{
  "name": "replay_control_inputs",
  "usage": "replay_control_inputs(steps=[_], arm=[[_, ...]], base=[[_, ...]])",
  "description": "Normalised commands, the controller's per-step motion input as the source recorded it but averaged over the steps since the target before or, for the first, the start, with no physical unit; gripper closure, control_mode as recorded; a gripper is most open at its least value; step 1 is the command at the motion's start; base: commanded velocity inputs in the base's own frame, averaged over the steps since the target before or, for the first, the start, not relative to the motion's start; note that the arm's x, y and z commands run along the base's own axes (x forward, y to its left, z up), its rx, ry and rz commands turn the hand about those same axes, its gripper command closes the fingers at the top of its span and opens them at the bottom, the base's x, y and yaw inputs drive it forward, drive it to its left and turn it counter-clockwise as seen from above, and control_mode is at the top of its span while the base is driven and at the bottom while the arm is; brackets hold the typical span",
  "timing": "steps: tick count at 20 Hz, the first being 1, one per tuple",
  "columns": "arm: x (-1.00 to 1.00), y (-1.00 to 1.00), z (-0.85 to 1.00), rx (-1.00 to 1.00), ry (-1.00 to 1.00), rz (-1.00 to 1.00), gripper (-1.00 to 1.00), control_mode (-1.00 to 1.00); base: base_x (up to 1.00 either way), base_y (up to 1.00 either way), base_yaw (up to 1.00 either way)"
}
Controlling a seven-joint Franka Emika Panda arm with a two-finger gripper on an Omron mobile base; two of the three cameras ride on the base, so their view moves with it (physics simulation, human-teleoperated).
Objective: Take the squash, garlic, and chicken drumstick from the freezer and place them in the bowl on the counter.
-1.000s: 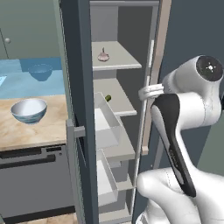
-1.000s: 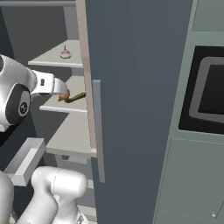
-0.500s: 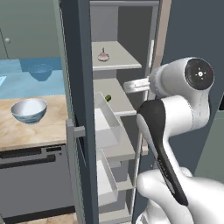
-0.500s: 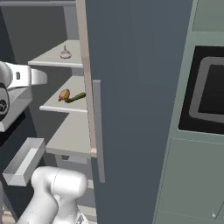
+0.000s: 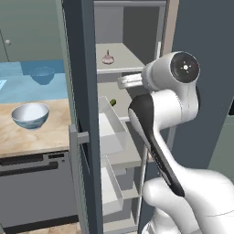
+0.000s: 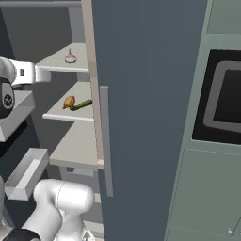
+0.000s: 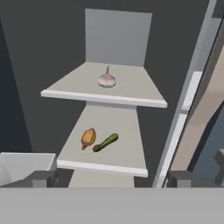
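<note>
The freezer (image 5: 80, 68) stands open. On its upper shelf sits the pinkish-white garlic (image 7: 106, 80) (image 5: 108, 58) (image 6: 70, 57). One shelf lower, the orange-brown chicken drumstick (image 7: 88, 137) (image 6: 69, 101) and the dark green squash (image 7: 105, 142) (image 6: 81, 105) (image 5: 113, 102) lie side by side. My gripper (image 7: 111, 181) (image 5: 121, 82) (image 6: 47, 74) hovers in front of the shelves at about the height of the upper one, open and holding nothing, well short of all three foods. The bowl (image 5: 30, 115) rests on the counter (image 5: 32, 137) left of the freezer.
White door bins (image 5: 112, 128) (image 7: 22, 166) (image 6: 26, 172) hang on the open door at my left, close under the hand. The other dark freezer door (image 6: 141, 94) stands at the right of the shelves. A built-in oven (image 6: 226, 103) is further right.
My hand has moved left across the front of the freezer and risen to the level of the upper shelf. The foods have not moved. The jaws stay open.
</note>
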Motion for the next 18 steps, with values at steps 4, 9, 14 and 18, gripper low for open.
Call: replay_control_inputs(steps=[4,9,14,18], arm=[[0.49,0.0,0.15,0.0,0.06,0.0,-1.0,-1.0],[0.53,0.0,0.01,0.0,0.0,0.0,-1.0,-1.0],[0.62,0.0,0.01,0.0,0.07,0.0,-1.0,-1.0],[0.49,0.0,0.0,0.0,0.0,0.0,-1.0,-1.0]], base=[[0.0,0.0,0.0],[0.0,0.0,0.0],[0.0,0.0,0.0],[0.0,0.0,0.0]])
